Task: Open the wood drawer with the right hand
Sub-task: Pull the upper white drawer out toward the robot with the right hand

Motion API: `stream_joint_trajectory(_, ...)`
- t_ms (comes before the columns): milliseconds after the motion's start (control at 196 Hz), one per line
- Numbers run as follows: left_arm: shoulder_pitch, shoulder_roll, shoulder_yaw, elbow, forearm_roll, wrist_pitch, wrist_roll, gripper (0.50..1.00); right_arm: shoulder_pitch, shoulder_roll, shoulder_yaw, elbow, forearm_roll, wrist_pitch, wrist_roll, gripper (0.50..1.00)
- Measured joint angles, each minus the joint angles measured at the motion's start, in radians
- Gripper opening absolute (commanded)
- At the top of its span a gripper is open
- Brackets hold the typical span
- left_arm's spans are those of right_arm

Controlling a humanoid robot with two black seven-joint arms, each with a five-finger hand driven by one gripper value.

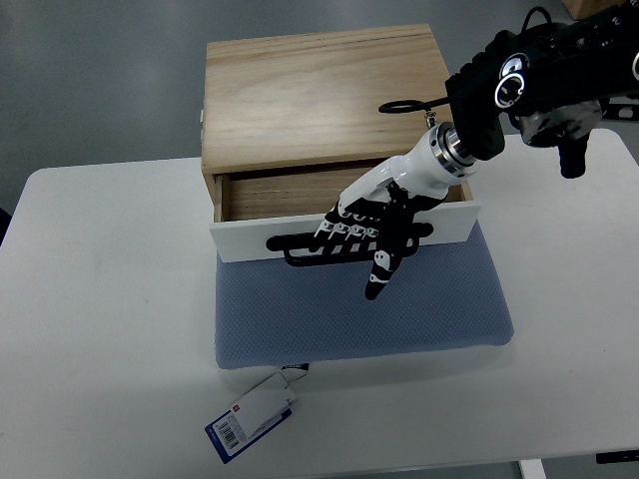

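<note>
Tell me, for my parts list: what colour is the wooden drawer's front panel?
White, with a black handle; the front panel shows best in the top view.

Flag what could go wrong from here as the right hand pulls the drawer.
1. The right hand hooks the black handle near its middle, but the drawer might still skew and bind.
2. The wooden box sits on a blue mat, apparently unsecured; it may slide forward rather than open further.
</note>
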Motion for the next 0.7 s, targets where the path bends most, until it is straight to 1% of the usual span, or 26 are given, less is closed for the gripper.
stream_joint_trajectory(204,0.0,0.0,0.0,0.0,0.0,0.0,0.0,1.0,0.012,-0.001,0.0,0.0,0.0,-0.011,0.0,0.921)
stream_joint_trajectory(530,0.0,0.0,0.0,0.0,0.0,0.0,0.0,1.0,0.013,0.004,0.0,0.0,-0.021,-0.065,-0.003,0.919)
stream_joint_trajectory(699,0.0,0.0,0.0,0.0,0.0,0.0,0.0,1.0,0.017,-0.002,0.0,0.0,-0.022,-0.064,-0.003,0.921)
